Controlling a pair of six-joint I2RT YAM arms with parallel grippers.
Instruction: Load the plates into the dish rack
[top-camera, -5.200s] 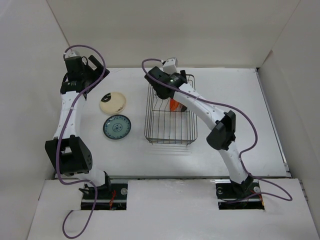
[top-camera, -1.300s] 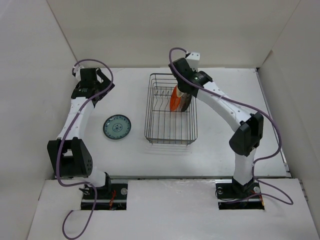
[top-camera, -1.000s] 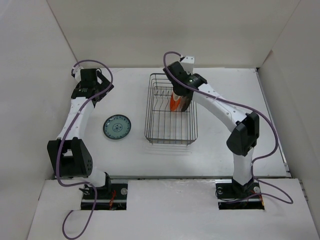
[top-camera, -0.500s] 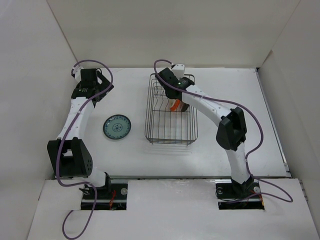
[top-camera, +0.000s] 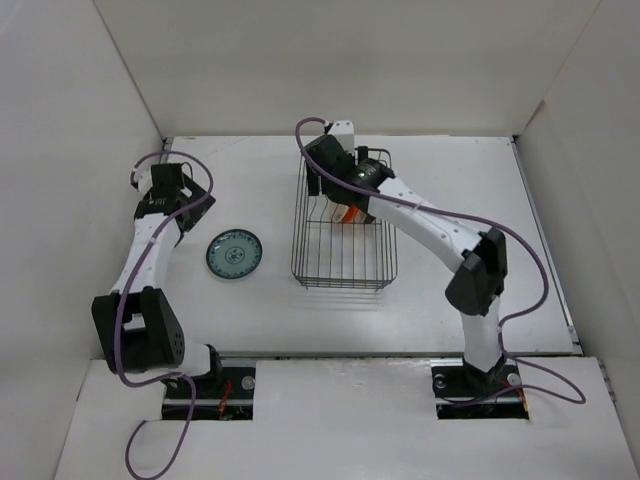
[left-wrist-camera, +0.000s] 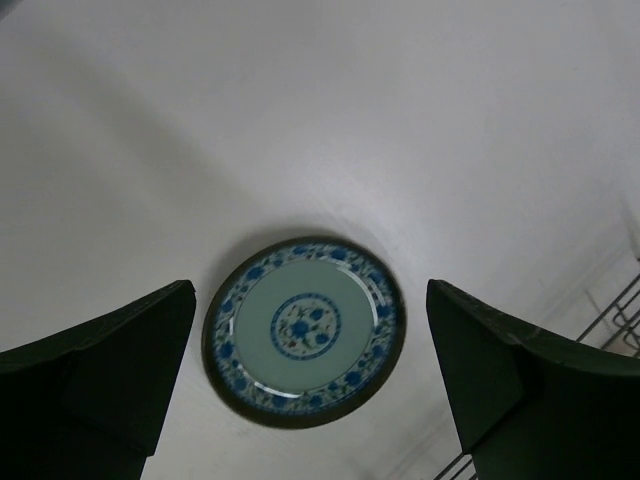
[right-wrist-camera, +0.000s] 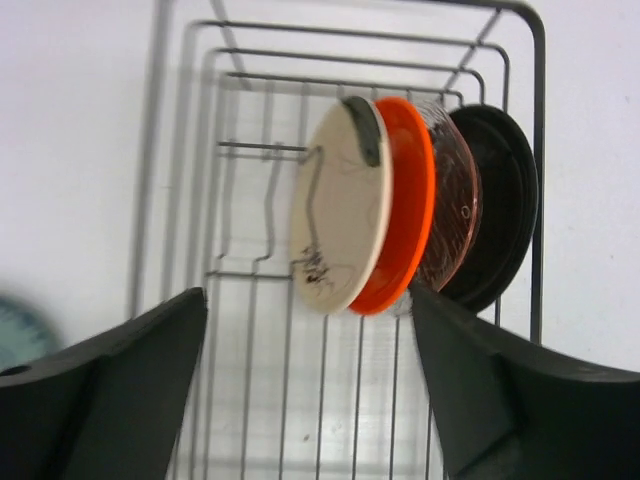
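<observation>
The blue-patterned plate (top-camera: 234, 254) lies flat on the white table, left of the dish rack (top-camera: 342, 268). In the left wrist view it (left-wrist-camera: 305, 330) sits between and below my open, empty left gripper (left-wrist-camera: 308, 292). My left gripper (top-camera: 172, 195) hovers up and left of it. In the rack (right-wrist-camera: 250, 270), four plates stand on edge at the far end: cream with a dark mark (right-wrist-camera: 340, 230), orange (right-wrist-camera: 408, 215), clear whitish (right-wrist-camera: 452, 215) and black (right-wrist-camera: 497, 220). My right gripper (right-wrist-camera: 308, 296) is open and empty above them, over the rack's far left end (top-camera: 322, 172).
White walls enclose the table on the left, back and right. The rack's corner wires (left-wrist-camera: 622, 320) show at the lower right of the left wrist view. The near half of the rack (top-camera: 340, 250) holds no plates.
The cream plate, on the table five seconds ago, now stands in the rack. My right gripper has swung left across the rack's far end. My left gripper has shifted slightly nearer and left.
</observation>
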